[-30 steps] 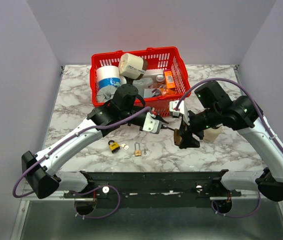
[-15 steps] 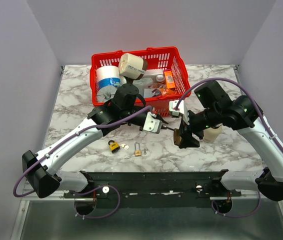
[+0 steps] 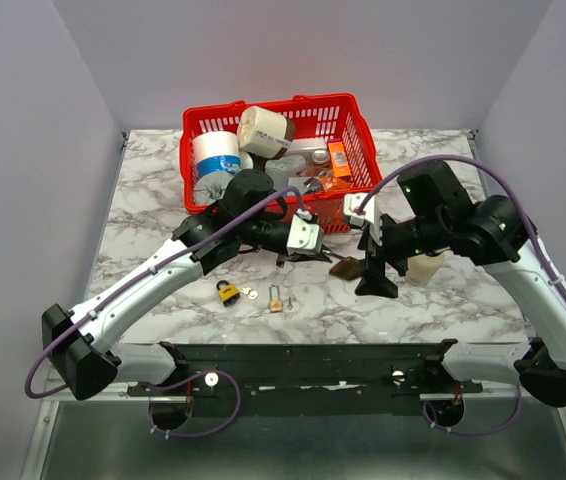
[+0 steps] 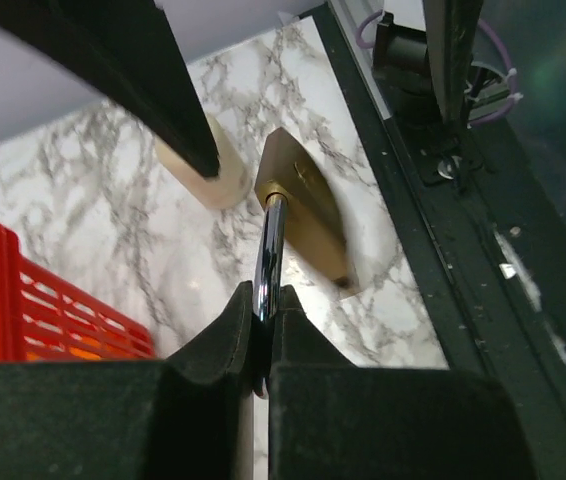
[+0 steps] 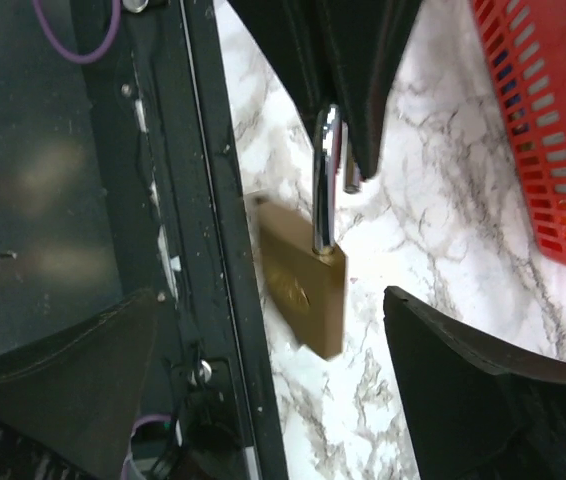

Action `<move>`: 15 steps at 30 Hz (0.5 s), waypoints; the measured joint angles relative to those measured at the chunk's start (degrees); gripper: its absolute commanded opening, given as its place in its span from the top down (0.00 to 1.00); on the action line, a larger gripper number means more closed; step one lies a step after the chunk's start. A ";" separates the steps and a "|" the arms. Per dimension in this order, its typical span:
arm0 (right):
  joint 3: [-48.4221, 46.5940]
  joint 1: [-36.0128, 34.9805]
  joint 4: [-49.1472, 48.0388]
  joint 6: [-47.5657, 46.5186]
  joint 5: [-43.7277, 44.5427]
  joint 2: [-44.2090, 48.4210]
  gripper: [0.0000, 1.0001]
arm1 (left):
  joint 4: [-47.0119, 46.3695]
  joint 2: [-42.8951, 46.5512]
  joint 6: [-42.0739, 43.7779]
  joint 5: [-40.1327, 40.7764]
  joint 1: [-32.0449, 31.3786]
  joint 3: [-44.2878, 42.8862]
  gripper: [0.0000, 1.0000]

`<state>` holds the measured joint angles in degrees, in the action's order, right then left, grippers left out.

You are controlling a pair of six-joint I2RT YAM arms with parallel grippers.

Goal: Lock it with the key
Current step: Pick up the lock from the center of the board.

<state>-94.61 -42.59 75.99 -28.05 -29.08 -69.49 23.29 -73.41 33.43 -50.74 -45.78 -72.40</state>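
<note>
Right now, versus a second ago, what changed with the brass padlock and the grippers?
The right gripper opened and let go of the brass padlock. The left gripper closed on its shackle, so that gripper alone holds it. The two small padlocks on the table and the basket stayed put.

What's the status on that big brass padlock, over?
Left gripper shut on steel shackle of large brass padlock. Right gripper open, off its body. No key in either gripper. Red plastic basket close behind.

Matt brass padlock [image 5: 303, 290] (glossy steel shackle [image 5: 323, 180])
</note>
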 measured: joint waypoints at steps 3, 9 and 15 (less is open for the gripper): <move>0.04 0.00 -1.70 0.63 0.04 1.79 0.00 | -1.25 2.45 -5.79 0.28 1.88 3.10 1.00; 2.93 0.04 -5.18 0.72 0.04 7.39 0.00 | -4.17 9.16 -13.20 0.24 3.67 5.49 1.00; 5.49 0.04 -9.62 -0.48 -1.14 11.06 0.00 | -7.61 14.53 -18.67 -0.72 3.54 5.40 1.00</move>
<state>-89.12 -42.54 66.37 -28.53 -30.22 -58.43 15.68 -58.87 14.76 -51.46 -42.24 -67.00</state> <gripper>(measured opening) 0.997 0.088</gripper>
